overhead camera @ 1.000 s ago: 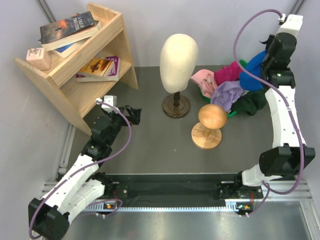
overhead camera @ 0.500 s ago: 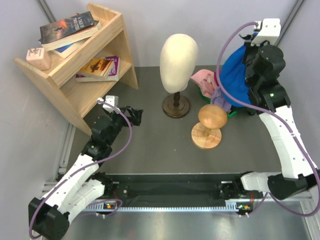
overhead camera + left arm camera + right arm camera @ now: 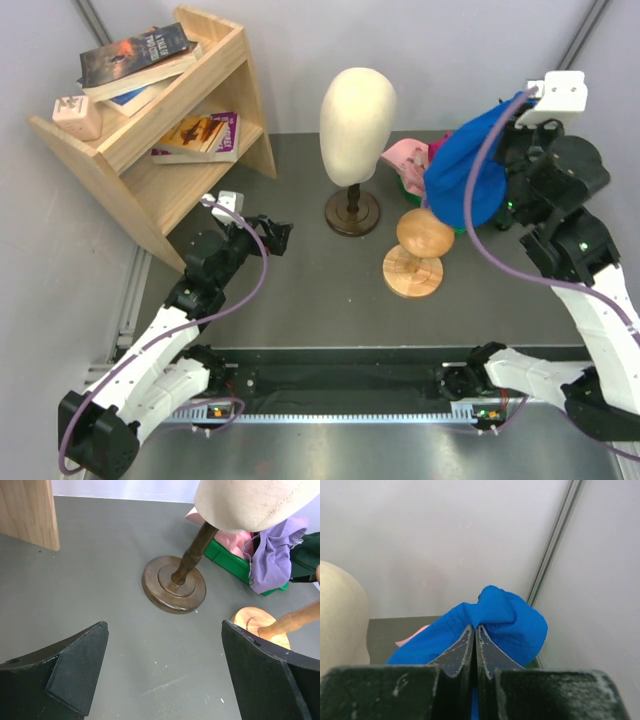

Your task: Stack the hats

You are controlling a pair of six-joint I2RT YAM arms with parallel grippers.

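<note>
My right gripper is shut on the blue cap and holds it in the air above the right rear of the table, just right of the wooden knob stand. In the right wrist view the blue cap is pinched between the closed fingers. A light pink cap and a lavender cap lie in the green tray behind the stand; a dark green cap and a bit of a magenta one also show there. My left gripper is open and empty, well above the table left of the mannequin head.
The mannequin head's dark round base stands mid-table. A wooden bookshelf with books fills the back left corner. The knob stand's base shows beside my left gripper's right finger.
My right arm has lifted the blue cap out of the pile and swung it forward and left, toward the knob stand. The left arm has barely moved.
</note>
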